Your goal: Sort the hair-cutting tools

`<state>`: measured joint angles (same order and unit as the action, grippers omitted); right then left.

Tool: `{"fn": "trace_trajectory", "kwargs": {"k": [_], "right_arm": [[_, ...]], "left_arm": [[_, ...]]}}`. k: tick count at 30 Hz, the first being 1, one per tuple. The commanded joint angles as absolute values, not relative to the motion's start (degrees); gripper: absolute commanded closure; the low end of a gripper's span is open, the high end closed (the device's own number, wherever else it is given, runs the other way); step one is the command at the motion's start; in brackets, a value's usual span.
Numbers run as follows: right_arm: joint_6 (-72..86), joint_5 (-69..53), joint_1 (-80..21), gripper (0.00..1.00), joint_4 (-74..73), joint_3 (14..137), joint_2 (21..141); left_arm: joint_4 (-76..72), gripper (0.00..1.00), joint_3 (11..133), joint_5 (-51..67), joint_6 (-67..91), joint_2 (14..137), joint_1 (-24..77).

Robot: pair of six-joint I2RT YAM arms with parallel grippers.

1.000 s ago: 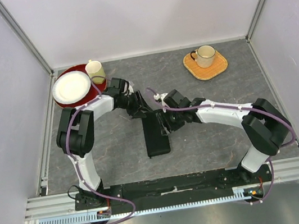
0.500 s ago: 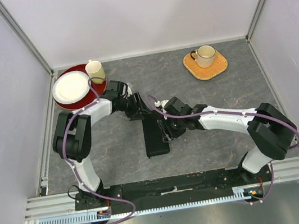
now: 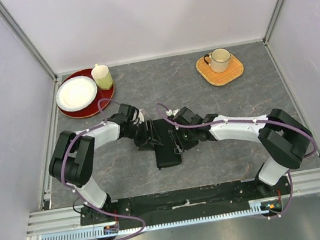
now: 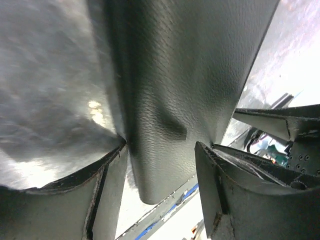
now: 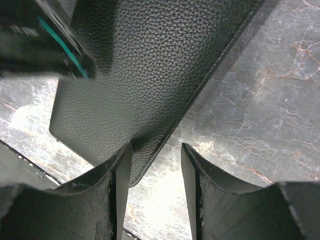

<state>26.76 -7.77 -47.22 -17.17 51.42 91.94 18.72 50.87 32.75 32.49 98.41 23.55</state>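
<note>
At mid-surface (image 3: pixel 126 174) lies the black zip case (image 3: pixel 167 155), long axis near-far. L end effector (image 3: pixel 146 139) is at its left edge, fingers (image 4: pixel 107 195) apart w/ the case filling the gap; can't tell if pinching. R end effector (image 3: pixel 179 142) is at the right edge, spread astride it, gripping nothing. The scissors & combs are hidden in every view.

The overhead view was evenly lit and sharp; wrist views showed bright glare on the table (image 5: pixel 150 200) and soft, perhaps defocused, fingers (image 4: pixel 50 200).
</note>
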Motion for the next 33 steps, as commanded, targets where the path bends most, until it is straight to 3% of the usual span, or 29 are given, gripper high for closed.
{"fn": "trace_trajectory", "kwargs": {"k": [1,9,15,20,33], "right_arm": [[29.18,-5.71,-50.0,0.47,-14.68,51.68,88.6],[35.06,-0.35,-58.08,0.29,-16.08,49.66,79.37],[37.0,-4.13,-60.55,0.29,-17.04,47.55,77.96],[42.27,9.22,-64.33,0.28,-30.58,53.44,75.42],[50.0,4.74,-66.62,0.32,-19.08,45.27,78.4]], "left_arm": [[15.91,0.37,48.96,36.47,32.87,98.08,26.72],[15.39,0.44,48.08,35.68,36.03,103.18,27.86],[12.84,0.5,48.95,36.04,40.68,105.03,28.12],[11.43,0.52,50.45,34.99,44.56,105.38,29.53],[8.98,0.52,49.75,30.59,48.96,105.12,31.64]]}}
